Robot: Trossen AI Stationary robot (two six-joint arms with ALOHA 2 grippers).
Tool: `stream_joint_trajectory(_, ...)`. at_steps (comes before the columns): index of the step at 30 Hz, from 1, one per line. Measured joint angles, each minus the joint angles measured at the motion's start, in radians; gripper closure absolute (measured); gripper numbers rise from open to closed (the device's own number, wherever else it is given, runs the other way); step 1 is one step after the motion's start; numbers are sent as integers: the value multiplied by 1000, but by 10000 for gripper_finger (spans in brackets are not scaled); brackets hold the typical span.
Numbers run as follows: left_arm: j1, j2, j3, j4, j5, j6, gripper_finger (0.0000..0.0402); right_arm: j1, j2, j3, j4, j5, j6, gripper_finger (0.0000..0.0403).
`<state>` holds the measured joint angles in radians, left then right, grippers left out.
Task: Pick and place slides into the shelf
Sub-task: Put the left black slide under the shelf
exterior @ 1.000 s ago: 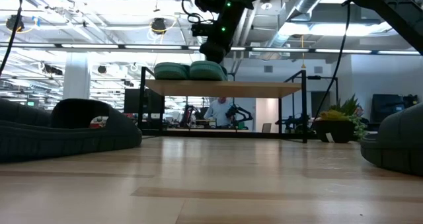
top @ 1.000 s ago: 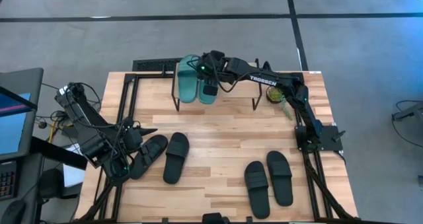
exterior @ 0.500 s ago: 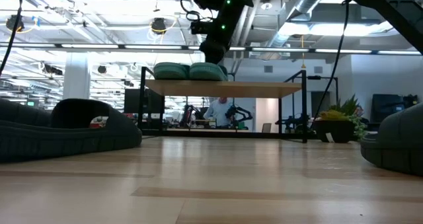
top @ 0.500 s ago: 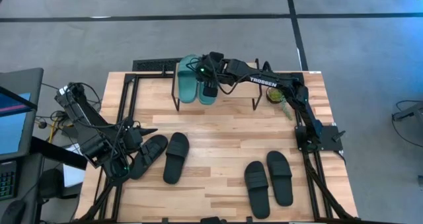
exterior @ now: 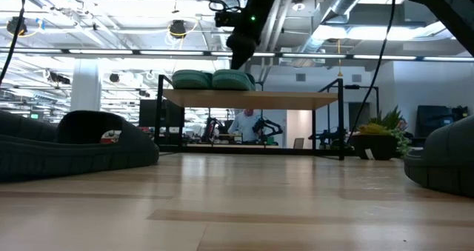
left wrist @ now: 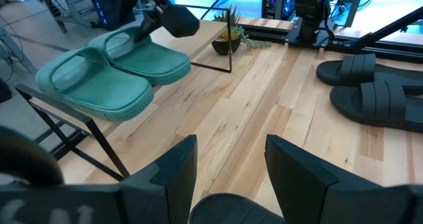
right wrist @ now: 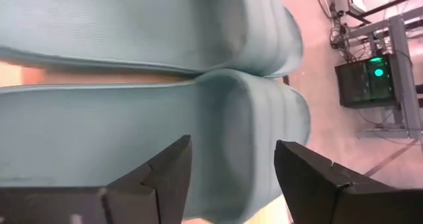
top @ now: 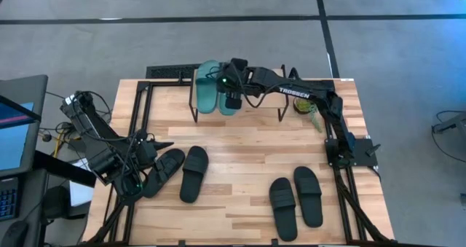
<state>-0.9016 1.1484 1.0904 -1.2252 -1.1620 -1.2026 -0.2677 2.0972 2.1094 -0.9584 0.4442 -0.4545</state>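
Sitting beside the shelf (top: 255,105): a small potted plant (top: 302,105). Lying side by side on the shelf's left end: the teal slides (top: 216,94), ribbed at the toes; resting on the table (top: 240,141): four black slides (top: 194,173). Hovering just above the teal pair with fingers spread and empty: right gripper (top: 231,99); waiting by the table's left edge, fingers likewise apart: left gripper (top: 149,146).

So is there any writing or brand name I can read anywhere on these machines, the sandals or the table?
"TROSSEN": white letters on the dark right robot arm, seen from above where it reaches over the small wooden shelf with thin black metal legs.
The teal-green slide sandals on that shelf and the black slide sandals on the large wooden tabletop show no readable text.
The screen beside the table is too small to read.
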Motion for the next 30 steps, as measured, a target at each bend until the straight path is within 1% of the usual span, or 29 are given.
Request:
stream_joint_trajectory(4,0,0,0,10,2,0,234,33,0,0,-19,9,1,209)
stream_joint_trajectory(9,0,0,0,13,30,0,234,78,-20,1,-38,71,1,211)
stream_joint_trajectory(13,0,0,0,13,40,0,234,110,-69,2,-68,111,26,211)
stream_joint_trajectory(20,0,9,0,13,56,13,234,178,-177,1,-187,154,170,220)
stream_joint_trajectory(25,0,19,0,12,122,74,234,258,-243,1,-311,160,299,228)
stream_joint_trajectory(30,0,19,0,12,135,106,234,347,-290,1,-405,163,428,233)
